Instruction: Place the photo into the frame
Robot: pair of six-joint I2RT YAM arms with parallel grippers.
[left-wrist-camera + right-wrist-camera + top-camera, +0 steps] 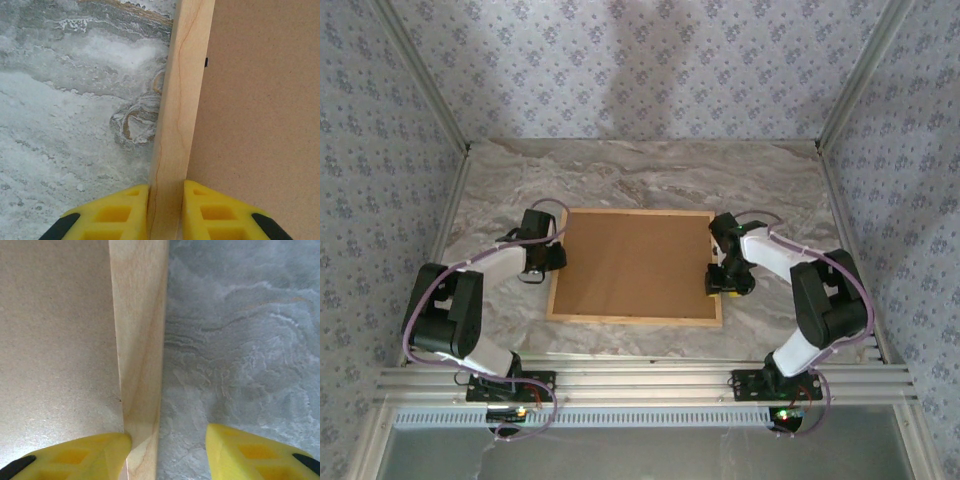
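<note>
The frame (pixel 638 320) lay flat mid-table, a thin pale-wood rectangle with fine grain lines, filled by a plain brown backing board (pixel 635 265). The left tool (pixel 165 210) was clamped on the frame's left rail, one yellow finger on each side. The right tool (pixel 167 445) straddled the right rail, jaws apart: inner finger against the wood, outer finger clear over the marble table (pixel 620 175). Open table bordered all four edges, widest to the left and right.
</note>
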